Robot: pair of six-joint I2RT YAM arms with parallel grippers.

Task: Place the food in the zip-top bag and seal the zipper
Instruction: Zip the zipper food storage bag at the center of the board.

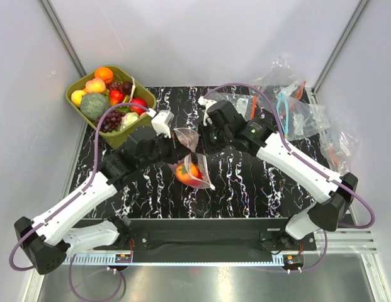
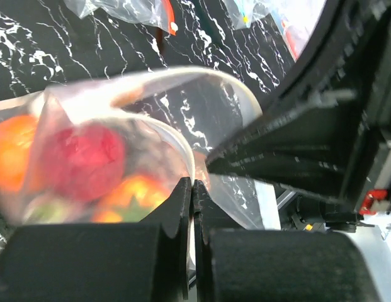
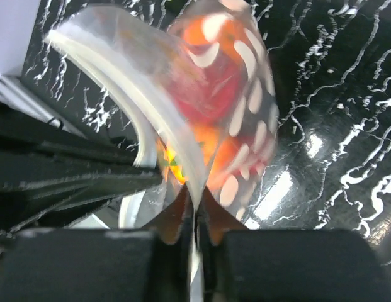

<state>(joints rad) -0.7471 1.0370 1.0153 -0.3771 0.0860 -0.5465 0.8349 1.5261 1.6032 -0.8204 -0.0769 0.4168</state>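
Observation:
The white-dotted clear zip-top bag (image 1: 194, 170) hangs between my two grippers above the black marbled table. It holds an orange piece and a red piece of food (image 1: 187, 171), seen in the left wrist view (image 2: 82, 157) and the right wrist view (image 3: 214, 94). My left gripper (image 1: 177, 143) is shut on the bag's top edge (image 2: 192, 182). My right gripper (image 1: 204, 139) is shut on the zipper strip (image 3: 196, 201). The mouth of the bag curves open between them (image 2: 182, 75).
An olive-green tub (image 1: 79, 88) at the back left holds more fruit and vegetables, with broccoli (image 1: 94, 106) and grapes (image 1: 110, 121). Several clear undotted bags with orange and blue strips (image 1: 289, 104) lie at the back right. Grey walls close in both sides.

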